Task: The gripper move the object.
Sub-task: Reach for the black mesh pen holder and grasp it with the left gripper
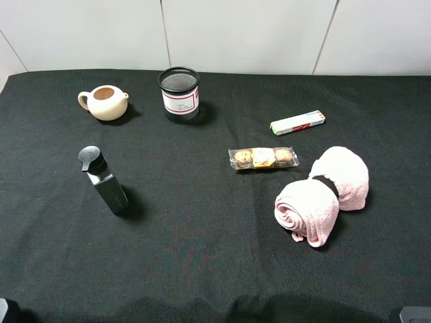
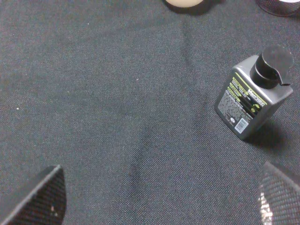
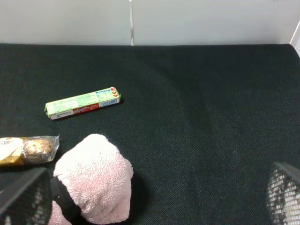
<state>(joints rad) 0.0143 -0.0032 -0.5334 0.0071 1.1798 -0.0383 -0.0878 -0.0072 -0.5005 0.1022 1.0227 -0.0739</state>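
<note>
While the mesh pen cup point(image 1: 179, 94) stands upright at the far side of the black cloth point(image 1: 215, 256) near the teapot point(image 1: 104, 102), with left gripper point(image 2: 159, 201) and right gripper point(image 3: 154, 197) both spread wide, empty and well apart from it, nothing looks done: approach, grasp and move all remain.

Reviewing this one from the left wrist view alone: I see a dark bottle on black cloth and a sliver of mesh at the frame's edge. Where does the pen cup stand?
Observer: The pen cup stands upright at the far side of the cloth, right of a cream teapot.
Operator: Is anything touching it?
Observer: No, it stands apart; the bottle is nearer the camera and further left.
Operator: And the right claw?
Observer: The right claw hangs open and empty near a rolled pink towel.
</note>
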